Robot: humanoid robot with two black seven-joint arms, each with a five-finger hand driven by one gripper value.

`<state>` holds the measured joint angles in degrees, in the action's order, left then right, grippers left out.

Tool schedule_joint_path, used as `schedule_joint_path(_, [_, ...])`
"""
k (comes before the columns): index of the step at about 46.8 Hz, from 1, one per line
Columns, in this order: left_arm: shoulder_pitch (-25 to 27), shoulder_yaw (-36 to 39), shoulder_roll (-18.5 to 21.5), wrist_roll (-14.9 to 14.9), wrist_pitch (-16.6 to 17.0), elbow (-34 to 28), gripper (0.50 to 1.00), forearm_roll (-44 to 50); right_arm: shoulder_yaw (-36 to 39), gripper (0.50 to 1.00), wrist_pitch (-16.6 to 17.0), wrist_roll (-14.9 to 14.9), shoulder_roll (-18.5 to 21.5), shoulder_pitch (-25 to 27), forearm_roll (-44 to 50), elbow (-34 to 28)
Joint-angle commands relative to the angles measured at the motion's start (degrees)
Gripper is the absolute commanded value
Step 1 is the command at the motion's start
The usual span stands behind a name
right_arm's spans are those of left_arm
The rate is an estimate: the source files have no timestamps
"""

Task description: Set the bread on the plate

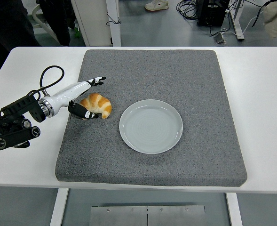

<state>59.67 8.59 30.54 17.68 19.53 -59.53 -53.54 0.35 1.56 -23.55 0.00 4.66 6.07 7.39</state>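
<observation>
A golden croissant (98, 104) lies on the grey mat (176, 70), left of the pale round plate (151, 126). My left hand (92, 98) reaches in from the left and brackets the croissant. Its thumb (85, 113) lies against the bread's near left side, and its fingers (97, 81) stretch past the far side, still spread. The hand is open around the bread, not closed on it. The plate holds nothing. The right arm is out of view.
The mat covers most of the white table (260, 94). A black cable (51, 75) loops above my left forearm. People's legs and dark clothing show beyond the table's far edge, top left.
</observation>
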Motion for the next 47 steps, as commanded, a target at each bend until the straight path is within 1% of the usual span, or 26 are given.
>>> schedule_joint_path(1, [-0.17,0.02,-0.75,-0.01,-0.02,0.99,0.948,0.81,0.00,1.000,0.02,0.00,0.00,0.00,0.00,-0.01])
schedule_joint_path(5, [-0.17,0.11,-1.54,-0.01,-0.02,2.13,0.927,2.65,0.00,1.000,0.02,0.00,0.00,0.00,0.00,-0.01])
schedule_joint_path(8, [-0.17,0.20,-1.80,-0.01,-0.02,2.31,0.877,3.01,0.00,1.000,0.02,0.00,0.00,0.00,0.00,-0.01])
schedule_joint_path(9, [-0.17,0.20,-1.80,-0.01,-0.02,2.31,0.853,3.01,0.00,1.000,0.02,0.00,0.00,0.00,0.00,-0.01])
schedule_joint_path(13, [-0.08,0.37,-1.80,-0.01,-0.02,2.40,0.721,2.83,0.00,1.000,0.02,0.00,0.00,0.00,0.00,-0.01])
schedule_joint_path(16, [0.01,0.64,-1.80,-0.01,-0.10,2.40,0.580,2.83,0.00,1.000,0.02,0.00,0.00,0.00,0.00,-0.01])
schedule_joint_path(17, [0.01,0.64,-1.80,0.07,-0.19,2.40,0.553,2.83,0.00,1.000,0.02,0.00,0.00,0.00,0.00,-0.01])
schedule_joint_path(21, [0.10,0.64,-1.72,0.51,-0.19,2.40,0.500,2.83,0.00,1.000,0.02,0.00,0.00,0.00,0.00,-0.01])
schedule_joint_path(38, [0.80,0.81,-0.93,2.89,-0.11,2.40,0.500,2.30,0.00,1.000,0.11,0.00,0.00,0.00,0.00,0.16])
schedule_joint_path(43, [0.98,0.81,-0.49,3.06,-0.19,2.31,0.500,2.22,0.00,1.000,0.11,0.00,0.00,0.00,0.00,0.08])
schedule_joint_path(47, [2.38,0.81,0.39,3.15,-0.19,2.31,0.500,2.13,0.00,1.000,0.11,0.00,0.00,0.00,0.00,0.08])
